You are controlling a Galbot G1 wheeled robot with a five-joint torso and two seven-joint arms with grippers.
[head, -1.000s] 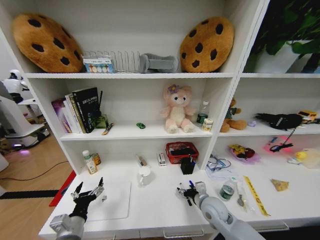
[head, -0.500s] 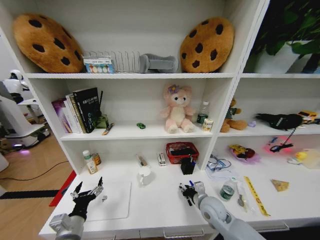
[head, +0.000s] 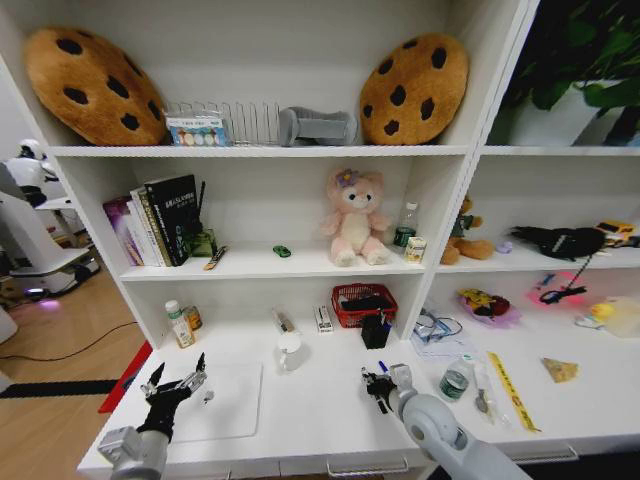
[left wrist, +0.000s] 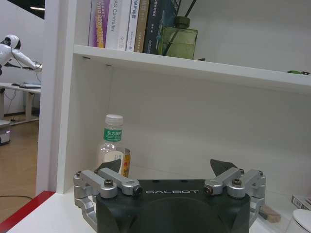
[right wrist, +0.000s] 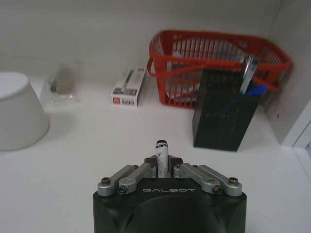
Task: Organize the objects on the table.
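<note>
Head view: right gripper point(head: 378, 384) clamped on marker pen point(head: 381, 367), low over table point(head: 320, 415); black pen cup point(head: 376, 331) just beyond, nearer this arm. Left gripper point(head: 172, 383) spread, idle.
Right wrist view: pen upright, cup point(right wrist: 225, 116) ahead, offset sideways.

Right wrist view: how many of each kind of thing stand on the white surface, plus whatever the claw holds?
White mug: 1
Red basket: 1
Black pen cup: 1
Small box: 1
Clear packet: 1
Marker pen, held in right gripper: 1
Total: 6
</note>
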